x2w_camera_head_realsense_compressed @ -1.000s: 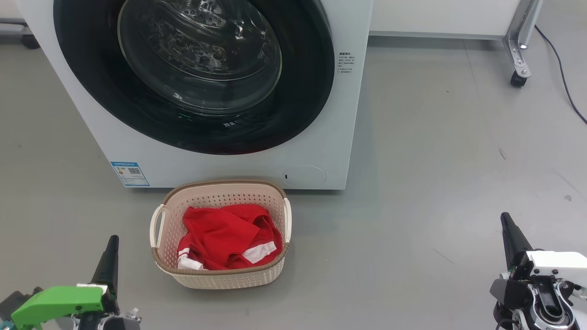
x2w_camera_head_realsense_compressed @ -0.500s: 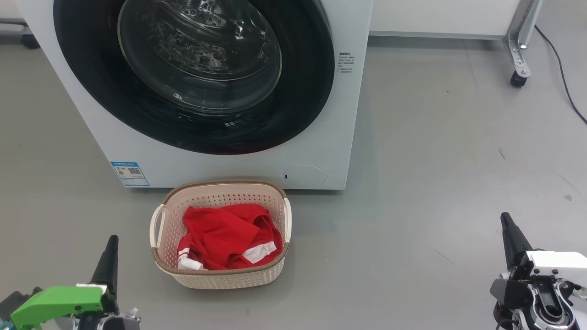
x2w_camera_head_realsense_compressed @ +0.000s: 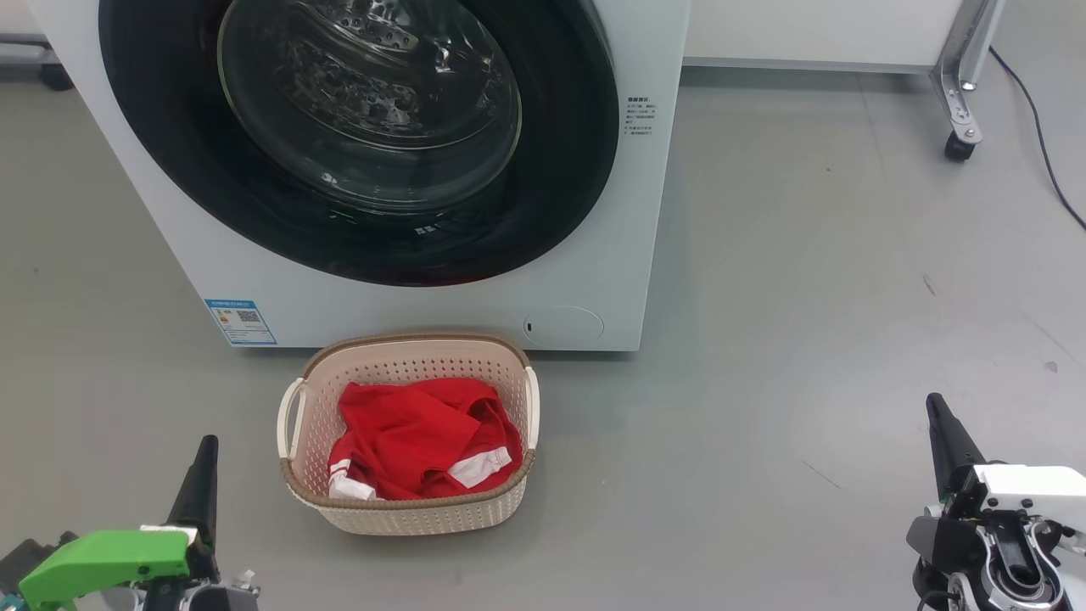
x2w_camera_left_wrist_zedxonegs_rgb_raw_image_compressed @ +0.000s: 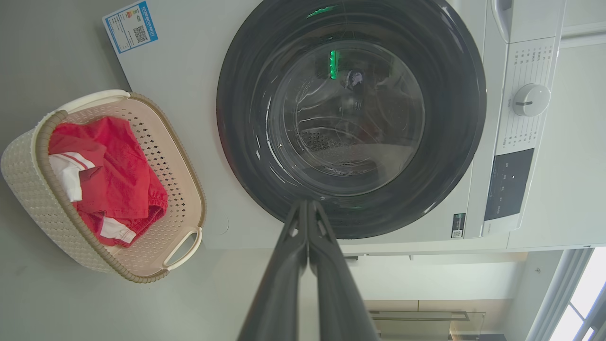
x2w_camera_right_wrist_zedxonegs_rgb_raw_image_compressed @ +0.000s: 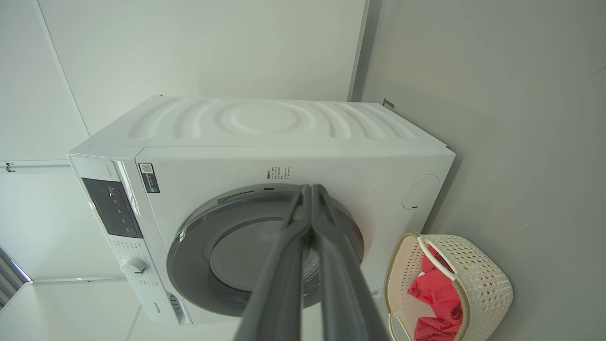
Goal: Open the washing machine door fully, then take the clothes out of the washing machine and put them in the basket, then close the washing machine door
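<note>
Our left gripper (x2w_camera_head_realsense_compressed: 206, 445) is at the lower left of the head view. Its fingers are pressed together and hold nothing, and the left wrist view shows the two fingers meeting at the tip. It's well apart from the basket (x2w_camera_head_realsense_compressed: 407, 514).

There's a blue sticker (x2w_camera_head_realsense_compressed: 240, 322) on the lower left corner of the washing machine (x2w_camera_head_realsense_compressed: 632, 221) front. The basket stands on the grey floor (x2w_camera_head_realsense_compressed: 806, 297) just in front of the machine, below the door. The clothes (x2w_camera_head_realsense_compressed: 407, 437) lie inside it as a red bundle, with white bands toward the near side.

The washing machine door (x2w_camera_head_realsense_compressed: 568, 170) sits closed, flush with the front panel, and we see the perforated drum through its glass. A round flap (x2w_camera_head_realsense_compressed: 562, 325) sits at the panel's lower right.

Far right at the back are a metal frame leg on a castor (x2w_camera_head_realsense_compressed: 961, 110) and a black cable (x2w_camera_head_realsense_compressed: 1039, 127).

Our right gripper (x2w_camera_head_realsense_compressed: 936, 407) is at the lower right, fingers closed on each other and empty. The right wrist view agrees.
</note>
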